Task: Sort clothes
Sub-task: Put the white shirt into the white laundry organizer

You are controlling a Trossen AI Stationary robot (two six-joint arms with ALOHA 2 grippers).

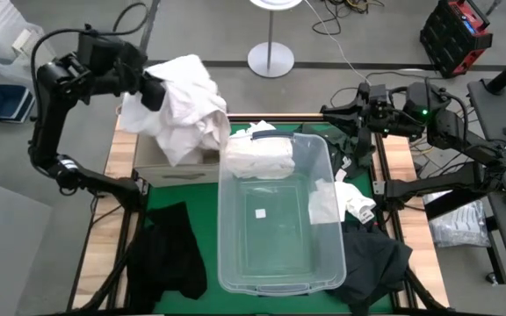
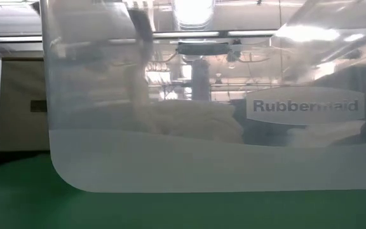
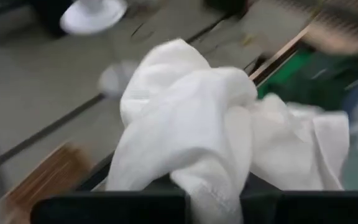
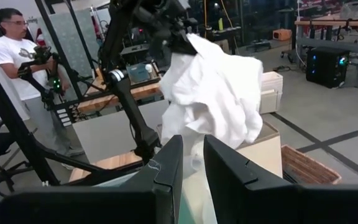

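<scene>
The left end effector (image 1: 152, 90) is clamped on a white garment (image 1: 183, 105) above the cardboard box (image 1: 176, 167) (only the right wrist view shows a person (image 4: 23, 74)).

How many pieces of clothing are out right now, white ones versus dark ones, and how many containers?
White garments: 3, one hanging from the left gripper as a white shirt, one white garment in the tub, one white garment by the tub's right side.
Dark garments: 3, black garment, dark green garment, another dark garment.
Containers: 2, clear plastic tub, cardboard box.
Total: 8.
</scene>
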